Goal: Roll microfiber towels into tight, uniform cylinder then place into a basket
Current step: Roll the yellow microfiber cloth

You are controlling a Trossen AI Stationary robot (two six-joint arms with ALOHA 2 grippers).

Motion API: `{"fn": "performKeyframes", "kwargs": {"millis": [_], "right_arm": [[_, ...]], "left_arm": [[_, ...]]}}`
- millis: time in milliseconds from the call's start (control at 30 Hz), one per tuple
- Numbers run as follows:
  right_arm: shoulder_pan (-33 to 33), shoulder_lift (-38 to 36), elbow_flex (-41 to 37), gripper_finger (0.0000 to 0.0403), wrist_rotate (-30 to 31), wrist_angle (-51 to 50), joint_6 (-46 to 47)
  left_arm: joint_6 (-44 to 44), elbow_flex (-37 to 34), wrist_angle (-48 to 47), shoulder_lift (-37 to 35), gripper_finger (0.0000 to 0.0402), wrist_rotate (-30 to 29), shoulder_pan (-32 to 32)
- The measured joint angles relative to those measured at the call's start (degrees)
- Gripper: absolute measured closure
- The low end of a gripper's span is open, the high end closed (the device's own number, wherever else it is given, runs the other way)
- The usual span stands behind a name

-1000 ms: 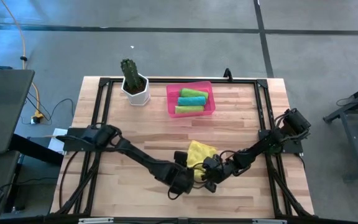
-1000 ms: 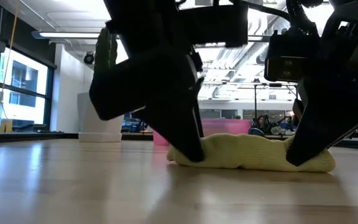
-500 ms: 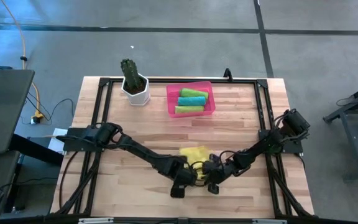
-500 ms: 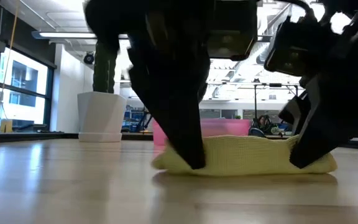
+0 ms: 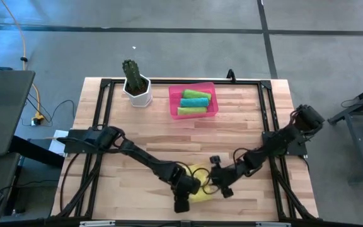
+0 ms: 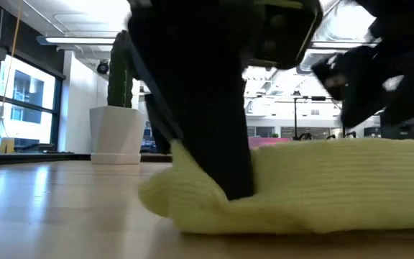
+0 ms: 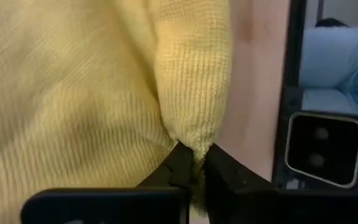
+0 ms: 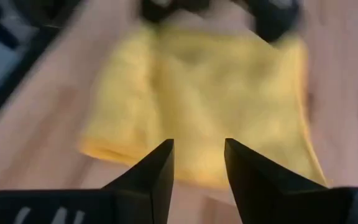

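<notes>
Left wrist view: left pincer (image 7: 194, 163) clamped on yellow towel (image 7: 73, 93) edge; right pincer (image 8: 199, 163) parted, seemingly empty.

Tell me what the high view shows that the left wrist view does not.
Only the high view shows the pink basket holding three rolled towels, two green and one teal, the cactus pot, and the right gripper beside the yellow towel.

Only the left wrist view shows the left gripper shut on a pinched fold of the yellow towel, and a camera module beyond the table.

Both show the yellow towel lying on the wooden table.
</notes>
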Motion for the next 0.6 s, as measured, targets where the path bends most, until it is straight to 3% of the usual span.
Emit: {"fn": "performKeyframes", "kwargs": {"millis": [167,367,600], "right_arm": [[4.43,1.0,0.15,0.0269,0.28,3.59,-6.06],[8.61,3.5,0.24,0.0269,7.71,5.56,-5.98],[10.42,6.91,0.26,0.027,12.07,9.04,-5.95]], "left_arm": [[-2.32,-0.8,-0.01,-0.02,0.0389,-0.86,1.15],[-10.34,-4.0,2.82,-0.48,0.0388,1.51,3.71],[-15.22,-4.84,7.21,-0.21,0.0388,4.71,5.65]]}}
